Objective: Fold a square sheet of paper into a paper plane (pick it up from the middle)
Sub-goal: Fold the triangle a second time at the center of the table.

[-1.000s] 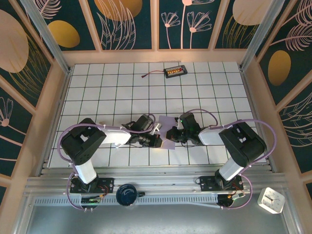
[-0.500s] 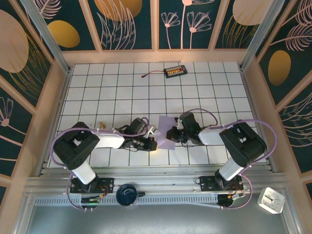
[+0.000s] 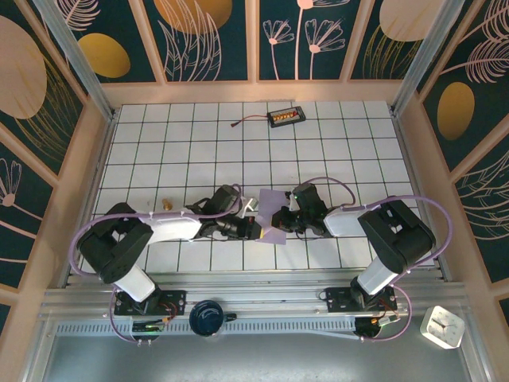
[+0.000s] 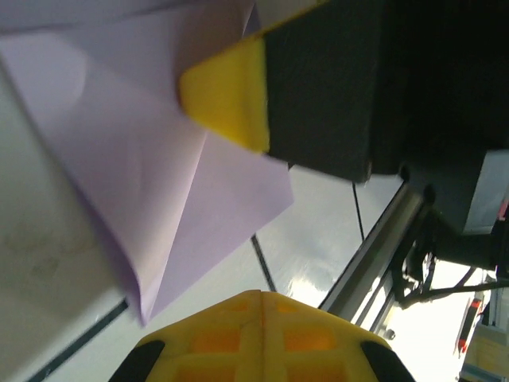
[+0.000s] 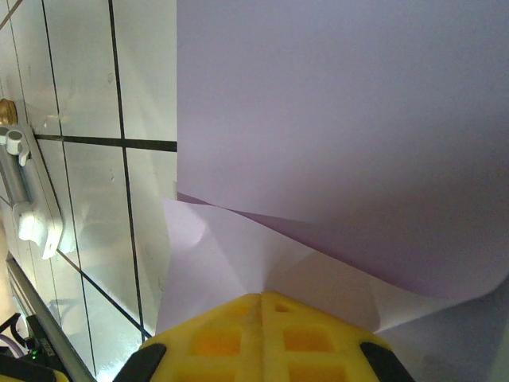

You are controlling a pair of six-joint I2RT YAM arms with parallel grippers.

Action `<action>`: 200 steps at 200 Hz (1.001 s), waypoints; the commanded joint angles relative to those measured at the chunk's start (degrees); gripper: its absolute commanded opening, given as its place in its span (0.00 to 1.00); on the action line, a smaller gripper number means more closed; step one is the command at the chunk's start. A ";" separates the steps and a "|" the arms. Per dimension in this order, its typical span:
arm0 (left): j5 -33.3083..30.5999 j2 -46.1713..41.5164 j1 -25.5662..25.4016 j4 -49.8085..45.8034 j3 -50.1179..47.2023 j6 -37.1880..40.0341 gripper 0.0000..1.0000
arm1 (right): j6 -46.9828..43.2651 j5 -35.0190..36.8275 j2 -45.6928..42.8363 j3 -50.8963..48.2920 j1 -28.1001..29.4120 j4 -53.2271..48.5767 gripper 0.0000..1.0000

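Note:
The square sheet of paper [image 3: 273, 213], pale lavender, lies partly bent over on the white tiles between the two arms. In the right wrist view an upper flap [image 5: 334, 119] arches over a lower creased layer whose folds run into my right gripper [image 5: 261, 296], which is shut on the sheet's edge. My right gripper [image 3: 281, 220] sits on the sheet's right side. My left gripper [image 3: 253, 228] rests beside the sheet's left edge. Its yellow tips [image 4: 258, 296] are shut with nothing between them, a short gap away from the paper [image 4: 159, 167].
A brass bit [image 3: 165, 204] is to the left of the left gripper. A black box with orange terminals [image 3: 285, 118] and its cable sit at the back. The metal rail [image 3: 254, 298] runs along the near edge.
The left arm's elbow has swung out to the left while its gripper stayed by the paper's left edge. The right arm and the sheet have hardly moved.

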 commanded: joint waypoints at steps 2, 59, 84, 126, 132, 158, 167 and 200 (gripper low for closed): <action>0.39 3.59 0.17 -2.10 2.49 1.86 0.00 | -1.98 6.07 1.12 -1.33 -1.09 -8.25 0.00; -2.35 6.81 0.65 -5.04 3.30 4.25 0.00 | -1.96 6.00 0.87 -1.32 -1.13 -8.20 0.00; -3.23 7.37 0.91 -5.79 3.34 4.95 0.00 | -1.89 5.98 0.94 -1.24 -1.06 -8.18 0.00; -3.22 8.17 1.27 -5.58 3.41 4.94 0.00 | -2.01 5.98 0.85 -1.13 -1.06 -8.28 0.00; -3.07 8.23 1.27 -5.38 3.35 4.83 0.00 | -2.05 5.98 0.76 -1.15 -1.09 -8.37 0.00; -2.60 8.08 1.27 -4.92 3.53 4.52 0.00 | -2.08 6.06 0.75 -1.14 -1.06 -8.44 0.00; -2.58 8.17 1.27 -4.70 3.58 4.25 0.00 | -1.99 5.98 0.81 -1.15 -1.09 -8.41 0.00; -3.77 8.61 1.27 -5.13 3.01 3.75 0.00 | -2.08 5.98 0.76 -1.24 -1.08 -8.40 0.00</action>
